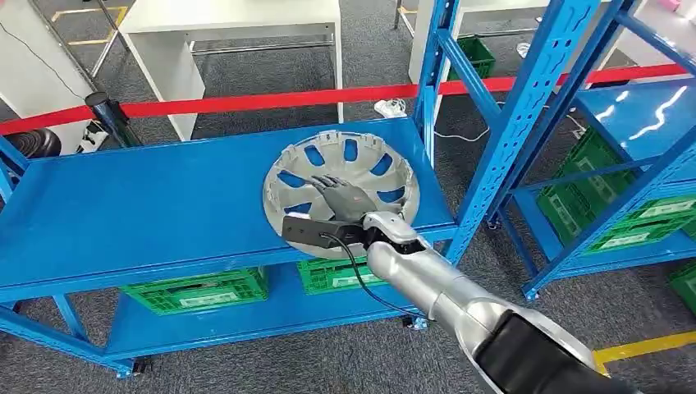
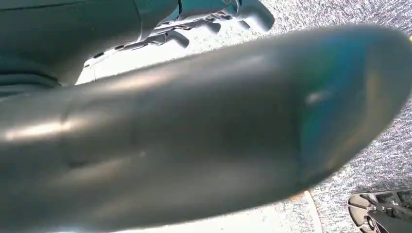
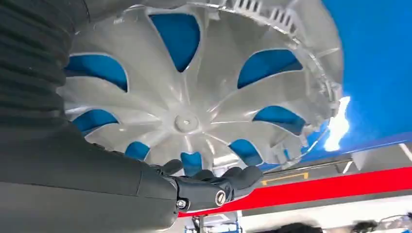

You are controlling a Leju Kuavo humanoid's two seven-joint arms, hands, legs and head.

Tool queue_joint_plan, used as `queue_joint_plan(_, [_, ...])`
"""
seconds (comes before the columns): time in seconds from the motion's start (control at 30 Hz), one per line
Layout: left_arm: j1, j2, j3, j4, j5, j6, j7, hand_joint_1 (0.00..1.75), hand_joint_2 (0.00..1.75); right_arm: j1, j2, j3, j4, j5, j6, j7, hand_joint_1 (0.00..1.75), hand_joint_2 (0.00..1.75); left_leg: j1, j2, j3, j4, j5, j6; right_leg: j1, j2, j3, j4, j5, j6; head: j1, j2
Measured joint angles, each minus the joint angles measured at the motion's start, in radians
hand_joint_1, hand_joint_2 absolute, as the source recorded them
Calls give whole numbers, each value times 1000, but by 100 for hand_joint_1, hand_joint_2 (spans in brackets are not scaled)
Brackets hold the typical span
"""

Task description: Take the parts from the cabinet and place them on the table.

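Note:
A silver wheel cover (image 1: 328, 160) lies inside-up on the blue cabinet shelf (image 1: 148, 205), near the shelf's right end and front edge. My right hand (image 1: 339, 197) reaches over the middle of the cover with its dark fingers stretched out flat and apart, holding nothing. In the right wrist view the wheel cover (image 3: 187, 121) is close under the fingers (image 3: 214, 187), with blue shelf showing through its openings. My left hand (image 2: 194, 136) is a blurred grey mass in the left wrist view, above grey carpet.
Blue rack uprights (image 1: 501, 139) stand just right of the cover. Green crates (image 1: 197, 291) sit on the lower shelf, more on the neighbouring rack (image 1: 632, 222). A red barrier tape (image 1: 246, 101) runs behind the shelf, with a white table (image 1: 230, 16) beyond it.

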Motion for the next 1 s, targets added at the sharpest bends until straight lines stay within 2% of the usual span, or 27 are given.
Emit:
queue_joint_plan(0.23, [-2,0,0,0,-2,1,5,0,0,42,0,0,-50,-1,17,8,0,175,0,0,0,0,0,0,0,0,0,0,0,0,0,0])
queue_joint_plan(0.5, [-5,0,0,0,-14,5,4,0,0,73,0,0,-47,10,77,75,0,175,0,0,0,0,0,1,0,0,0,0,0,0,0,0])
queue_joint_plan(1.0, [-7,0,0,0,-16,6,4,0,0,80,0,0,-27,10,78,78,0,175,0,0,0,0,0,1,0,0,0,0,0,0,0,0])
